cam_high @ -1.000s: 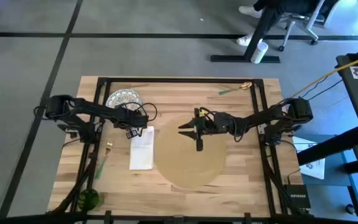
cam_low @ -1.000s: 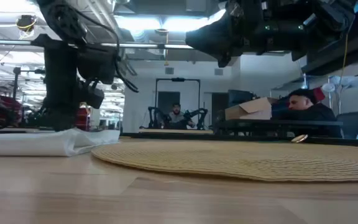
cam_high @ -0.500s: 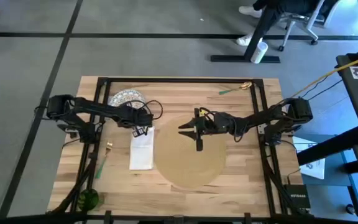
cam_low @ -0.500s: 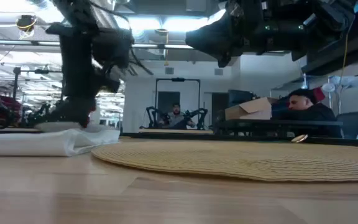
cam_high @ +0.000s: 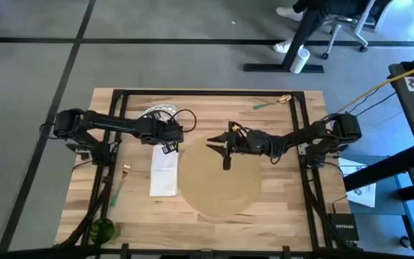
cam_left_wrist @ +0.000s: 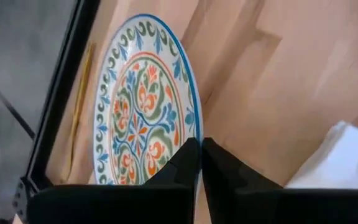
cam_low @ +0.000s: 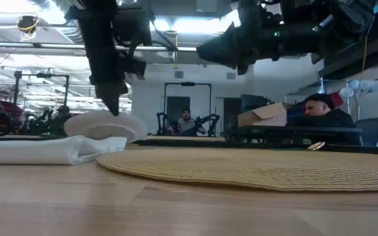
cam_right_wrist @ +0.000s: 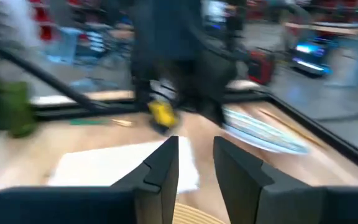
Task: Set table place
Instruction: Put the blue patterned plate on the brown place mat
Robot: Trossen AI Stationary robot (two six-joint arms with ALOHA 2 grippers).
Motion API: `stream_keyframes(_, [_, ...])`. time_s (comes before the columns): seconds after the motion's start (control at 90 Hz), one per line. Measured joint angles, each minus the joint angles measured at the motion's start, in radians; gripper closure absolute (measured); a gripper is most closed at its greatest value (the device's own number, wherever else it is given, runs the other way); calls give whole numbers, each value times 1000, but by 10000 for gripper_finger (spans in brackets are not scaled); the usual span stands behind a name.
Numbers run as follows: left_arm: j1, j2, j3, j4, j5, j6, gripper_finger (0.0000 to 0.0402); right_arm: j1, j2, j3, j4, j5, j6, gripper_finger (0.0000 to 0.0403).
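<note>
Placemat (cam_high: 218,180) flat at table (cam_high: 293,208) centre, bare | plate (cam_left_wrist: 143,106) now lifted clear of the far-left corner, clamped by its rim in left gripper (cam_left_wrist: 200,163), carried toward napkin (cam_high: 164,171) | right gripper (cam_high: 224,147) parted, shifted slightly over mat | transfer underway, plate not placed yet

Plate (cam_high: 158,111) now lifted by left claw (cam_left_wrist: 199,163)
</note>
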Motion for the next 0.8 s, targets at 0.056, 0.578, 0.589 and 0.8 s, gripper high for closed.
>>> stream_keyframes(0.056, [-9,0,10,0,-6,5,401,-11,0,0,-54,96,16,315])
stream_keyframes(0.578, [-75,-1,96,6,-17,13,401,-183,0,-1,-268,145,140,315])
stream_keyframes(0.589, [-77,-1,98,7,-18,13,401,-186,0,-1,-272,145,140,315])
stream_keyframes(0.8, [-115,-1,144,61,-21,41,401,-220,-12,-1,-317,145,146,315])
